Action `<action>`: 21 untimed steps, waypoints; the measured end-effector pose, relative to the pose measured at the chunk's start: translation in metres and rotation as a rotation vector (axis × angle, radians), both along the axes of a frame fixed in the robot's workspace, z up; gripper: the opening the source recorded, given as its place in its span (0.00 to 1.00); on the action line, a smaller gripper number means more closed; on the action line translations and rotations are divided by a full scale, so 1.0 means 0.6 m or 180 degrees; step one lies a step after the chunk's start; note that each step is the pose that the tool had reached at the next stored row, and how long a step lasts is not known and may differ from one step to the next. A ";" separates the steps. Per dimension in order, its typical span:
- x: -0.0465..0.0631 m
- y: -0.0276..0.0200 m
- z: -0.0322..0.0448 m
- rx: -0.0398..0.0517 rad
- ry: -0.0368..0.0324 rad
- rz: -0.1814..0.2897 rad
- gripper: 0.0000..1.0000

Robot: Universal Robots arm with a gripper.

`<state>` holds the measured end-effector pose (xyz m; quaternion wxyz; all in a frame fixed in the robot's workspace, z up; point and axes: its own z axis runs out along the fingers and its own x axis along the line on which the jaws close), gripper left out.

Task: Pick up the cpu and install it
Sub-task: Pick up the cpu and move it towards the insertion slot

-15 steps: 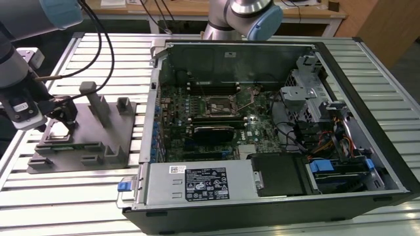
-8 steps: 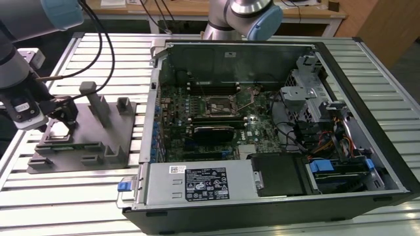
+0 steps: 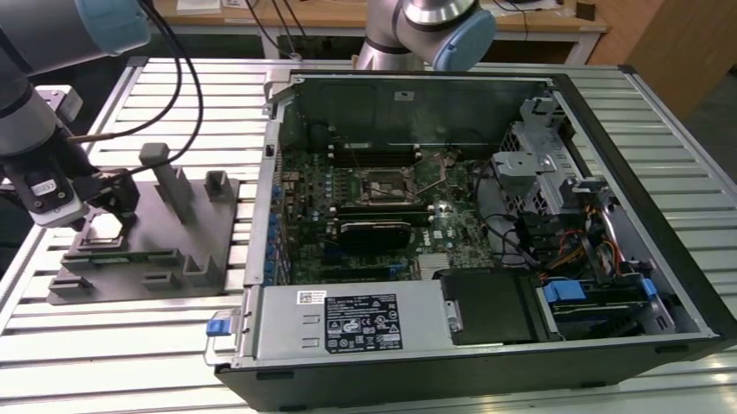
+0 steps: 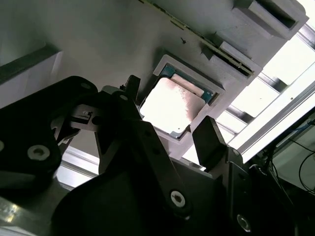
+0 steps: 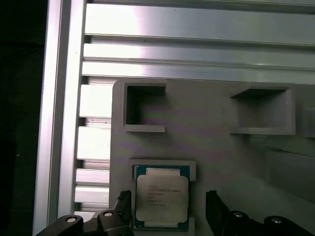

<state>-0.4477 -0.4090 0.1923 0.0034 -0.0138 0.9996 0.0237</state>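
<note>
Silvery metal, a little smudged, makes the top of the cpu, a small flat square with a blue-green rim showing round the plate in both wrist views. It lies flat in a shallow framed pocket of the grey fixture, at the fixture's edge nearest my wrist.

My pincer stands wide above that pocket. One black finger is on one side of the cpu and the other finger on the opposite side, with the chip in the gap between them. I hold nothing, and I cannot tell whether either finger touches the pocket's frame.

The first wrist view adds two more square pockets on the fixture beyond the cpu, with their grey floors showing. It also shows print on the chip's plate, and the table of aluminium slats past the fixture's rim.

The exterior view shows what the wrist views do not. My pincer hangs over the fixture's end away from the computer case, with upright grey posts between the two. The case lies open on the table just beside the fixture, on the exterior view's right. Inside it is a green motherboard with a square metal-framed socket near its middle.
</note>
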 end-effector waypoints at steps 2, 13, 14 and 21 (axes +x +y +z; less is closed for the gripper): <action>-0.001 0.0009 -0.003 0.0000 0.0000 0.0000 0.71; -0.007 0.0011 -0.013 0.0000 0.0001 -0.0007 0.71; -0.007 0.0011 -0.013 0.0000 0.0001 -0.0009 0.71; -0.007 0.0011 -0.014 -0.0001 0.0001 -0.0028 0.62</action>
